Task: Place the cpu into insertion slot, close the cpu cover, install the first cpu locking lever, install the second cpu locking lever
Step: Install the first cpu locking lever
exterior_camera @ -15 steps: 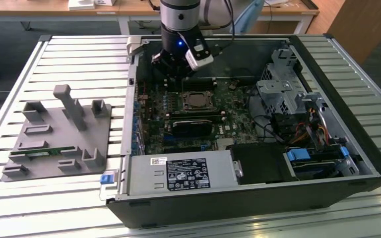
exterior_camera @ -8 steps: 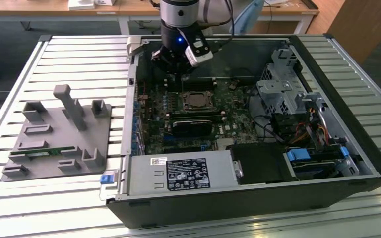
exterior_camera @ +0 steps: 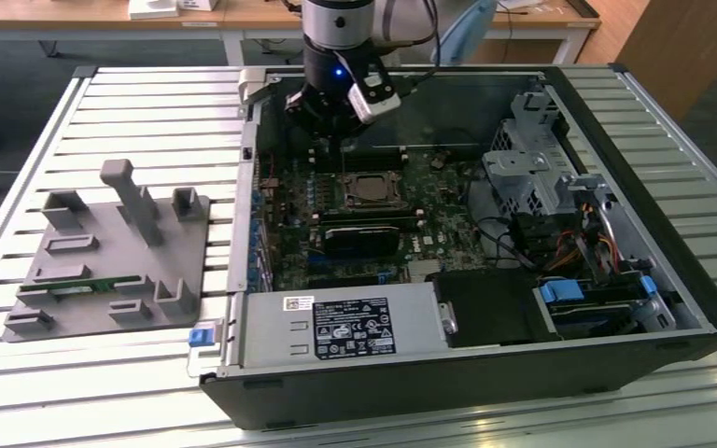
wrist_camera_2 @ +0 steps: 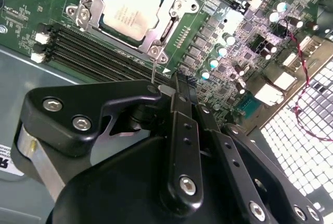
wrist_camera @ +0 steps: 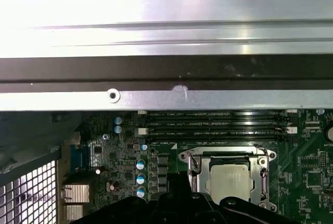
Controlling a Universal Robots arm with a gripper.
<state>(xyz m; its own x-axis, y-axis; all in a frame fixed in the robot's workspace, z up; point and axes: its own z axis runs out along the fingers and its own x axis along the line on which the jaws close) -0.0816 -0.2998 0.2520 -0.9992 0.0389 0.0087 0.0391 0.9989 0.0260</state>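
As the small, flat, silvery-beige square cpu [wrist_camera_2: 132,10] is found seated in the square, silver-rimmed insertion slot [exterior_camera: 347,189] on the green motherboard [wrist_camera: 307,177], the first step is judged complete. The thin silver frame of the cpu cover [wrist_camera: 229,157] is laid flat around the chip in both wrist views, its central opening leaving the metal face exposed, so the second step is also taken as done.

One thin wire locking lever [wrist_camera_2: 153,70] is seen in the second wrist view standing away from a corner of the slot, unlatched. The position of the other lever cannot be told, so at least one lever step is judged outstanding.

The black gripper [wrist_camera_2: 164,87] is held just beside the slot with its jaws drawn narrow, and the free end of the wire lever meets its tips. Whether the wire is actually clamped cannot be told.

Counted: one cpu, one slot, one cover, one lever plainly distinguished, four long black memory slots [wrist_camera: 213,127] beside the socket, one gripper.

Outward, one open black computer case [exterior_camera: 458,392] is laid on one pale slatted table [exterior_camera: 147,103], with one grey moulded fixture plate [exterior_camera: 85,280] set to the exterior view's left of the case.
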